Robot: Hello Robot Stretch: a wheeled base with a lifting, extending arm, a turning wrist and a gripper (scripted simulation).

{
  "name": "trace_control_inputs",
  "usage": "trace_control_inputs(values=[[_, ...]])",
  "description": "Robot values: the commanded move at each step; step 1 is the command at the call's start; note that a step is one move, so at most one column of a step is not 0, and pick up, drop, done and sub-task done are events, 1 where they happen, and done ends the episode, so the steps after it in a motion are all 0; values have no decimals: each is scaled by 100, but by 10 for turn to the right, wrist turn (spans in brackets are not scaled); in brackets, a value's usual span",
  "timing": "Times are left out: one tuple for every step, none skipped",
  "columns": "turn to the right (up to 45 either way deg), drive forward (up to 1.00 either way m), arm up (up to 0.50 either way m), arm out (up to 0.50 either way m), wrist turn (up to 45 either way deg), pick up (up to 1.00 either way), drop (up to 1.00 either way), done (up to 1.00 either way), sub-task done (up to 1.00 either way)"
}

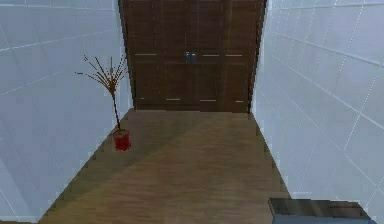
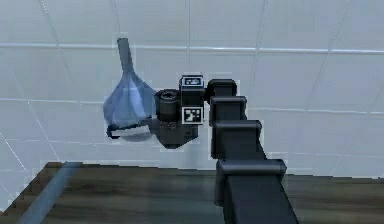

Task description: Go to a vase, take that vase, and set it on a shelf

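Ahead, two white tiled walls [image 1: 45, 95] bound a corridor, and they draw closer toward a dark wooden double door [image 1: 193, 50] that spans its far end. The door's two leaves meet at the middle, where a pair of small metal handles [image 1: 189, 57] sits. A brown wooden floor [image 1: 190, 165] runs from the forward view's bottom edge up to the door's foot. It is bare along the middle and along the wall on the forward view's right. A potted plant [image 1: 120, 136], with thin bare twigs fanning up from a red pot, stands near the wall on the forward view's left, well short of the door. A dark grey flat block [image 1: 320, 209] lies at the forward view's bottom right edge.

In the arm side view the arm [image 2: 250, 160] reaches out toward a white tiled wall [image 2: 310, 60], above a strip of the wooden floor. Two white squares [image 2: 192, 83] at its far end carry blocky black marks that form patterns, not readable words.

The vase [image 2: 127, 92] is pale blue glass with a wide body and a narrow neck that tilts toward the arm side view's left. It hangs at the hand [image 2: 122, 129], clear of the floor, with the wall behind it. The hand holds the vase, but how its thin fingers stand cannot be told.
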Motion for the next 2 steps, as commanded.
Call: trace_control_inputs(values=[[0,0,0,0,450,0,0,0,0],[0,0,0,0,180,0,0,0,0]])
